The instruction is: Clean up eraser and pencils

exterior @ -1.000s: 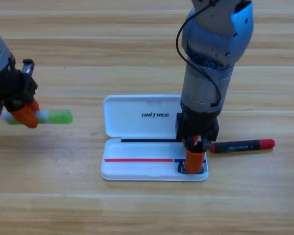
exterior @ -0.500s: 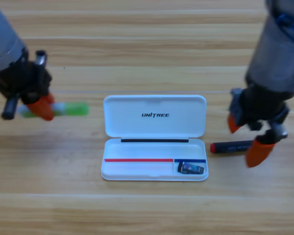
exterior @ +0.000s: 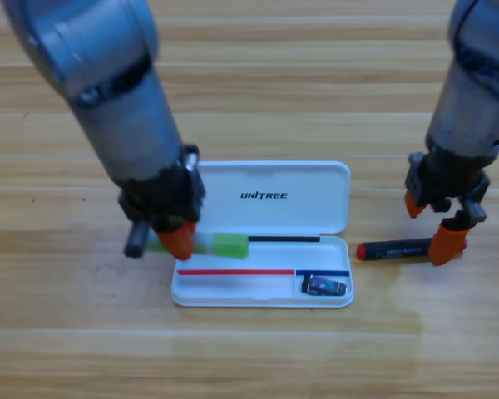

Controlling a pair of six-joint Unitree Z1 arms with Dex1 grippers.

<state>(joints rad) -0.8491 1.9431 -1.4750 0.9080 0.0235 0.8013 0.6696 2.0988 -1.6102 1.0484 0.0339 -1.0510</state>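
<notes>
Left arm: a grey arm that enters from the upper left and slopes down toward the middle of the wooden table [exterior: 258,357].
Left gripper [exterior: 180,238]: at the left end of the open white case [exterior: 264,199], pointing down; an orange jaw shows against the green pencil [exterior: 209,243], and the jaws stand clamped on it.
Green pencil: a short light green and whitish stick, lying level; its green end reaches over the left part of the case along the hinge line, its pale end projects past the case's left edge under the gripper.
Right arm: a grey arm that comes down from the upper right corner, nearly upright.
Right gripper [exterior: 432,223]: just right of the case, above the black pencil [exterior: 395,248]; its two orange jaws stand apart, one behind the pencil and one over its right end, closed on nothing.
Black pencil: a long black stick with pale lettering and a red left end; it lies level on the table, just beside the case's lower right corner; its right end is hidden by a jaw.
Eraser [exterior: 324,286]: a tiny black block with a bluish label, lying in the small right compartment of the case's lower tray.
Case: white, lid open and flat, marked "UNITREE".
</notes>
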